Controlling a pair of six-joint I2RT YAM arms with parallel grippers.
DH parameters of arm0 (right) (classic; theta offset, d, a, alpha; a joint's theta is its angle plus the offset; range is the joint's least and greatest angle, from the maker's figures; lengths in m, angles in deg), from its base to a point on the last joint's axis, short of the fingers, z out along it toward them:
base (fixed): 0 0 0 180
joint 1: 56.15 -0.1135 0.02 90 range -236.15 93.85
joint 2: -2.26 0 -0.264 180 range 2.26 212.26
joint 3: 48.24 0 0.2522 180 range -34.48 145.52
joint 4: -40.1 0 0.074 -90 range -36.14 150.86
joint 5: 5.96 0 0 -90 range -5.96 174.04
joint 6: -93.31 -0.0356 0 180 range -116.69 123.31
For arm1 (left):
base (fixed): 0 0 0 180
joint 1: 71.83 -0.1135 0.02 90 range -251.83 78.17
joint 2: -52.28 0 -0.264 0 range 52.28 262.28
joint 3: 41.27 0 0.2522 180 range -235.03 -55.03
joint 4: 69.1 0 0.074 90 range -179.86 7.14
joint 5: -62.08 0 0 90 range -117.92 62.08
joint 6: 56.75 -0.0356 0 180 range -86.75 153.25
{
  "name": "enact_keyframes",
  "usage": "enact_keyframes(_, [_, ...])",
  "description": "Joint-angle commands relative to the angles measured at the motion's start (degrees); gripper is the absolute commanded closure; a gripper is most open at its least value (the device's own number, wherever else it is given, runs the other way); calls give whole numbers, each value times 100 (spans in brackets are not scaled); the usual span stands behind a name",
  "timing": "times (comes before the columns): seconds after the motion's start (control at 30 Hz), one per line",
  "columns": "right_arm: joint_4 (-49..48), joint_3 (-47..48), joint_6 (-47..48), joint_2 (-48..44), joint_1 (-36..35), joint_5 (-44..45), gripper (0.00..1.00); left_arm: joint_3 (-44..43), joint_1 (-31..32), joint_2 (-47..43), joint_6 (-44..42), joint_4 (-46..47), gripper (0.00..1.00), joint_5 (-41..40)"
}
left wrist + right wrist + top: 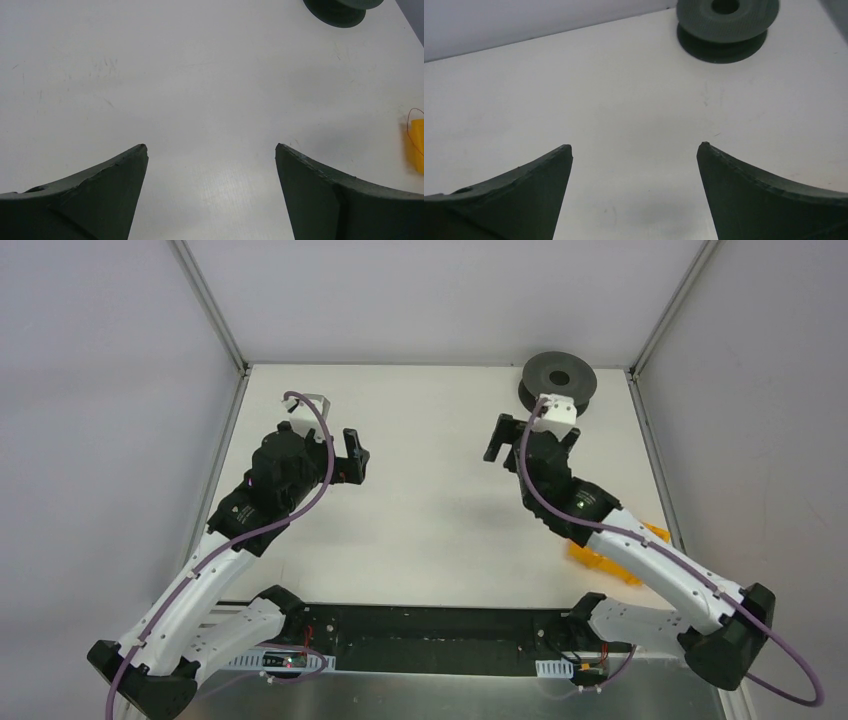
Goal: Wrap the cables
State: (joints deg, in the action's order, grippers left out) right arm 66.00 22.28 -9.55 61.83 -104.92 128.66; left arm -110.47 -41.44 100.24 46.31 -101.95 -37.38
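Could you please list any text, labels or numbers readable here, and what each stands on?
None can be read.
The dark spool, the yellow block and the table show no lettering.
The small boards at the near edge are too small to tell.

Robot lab cell: white table (430,510), grey walls (420,290), metal frame posts (210,305).

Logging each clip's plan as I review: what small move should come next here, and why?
Probably ease the right claw forward toward the spool. It and the left claw are both open and empty, and the spool lies just ahead, slightly to its right. The thin wire shows only by the yellow piece, at the edge of the left wrist view.
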Motion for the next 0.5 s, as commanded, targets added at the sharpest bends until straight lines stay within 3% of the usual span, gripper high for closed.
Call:
enact_keyframes(0.0, [-591,294,1039,657,1112,-153,1,-54,33,-33,43,173,3,157])
enact_keyframes(0.17, [-443,1150,619,1694,2826,-2375,1,-24,28,-119,1,178,3,26])
enact_keyframes(0.47, [434,3978,954,4518,4065,-3547,1,-33,28,-86,-11,177,3,109])
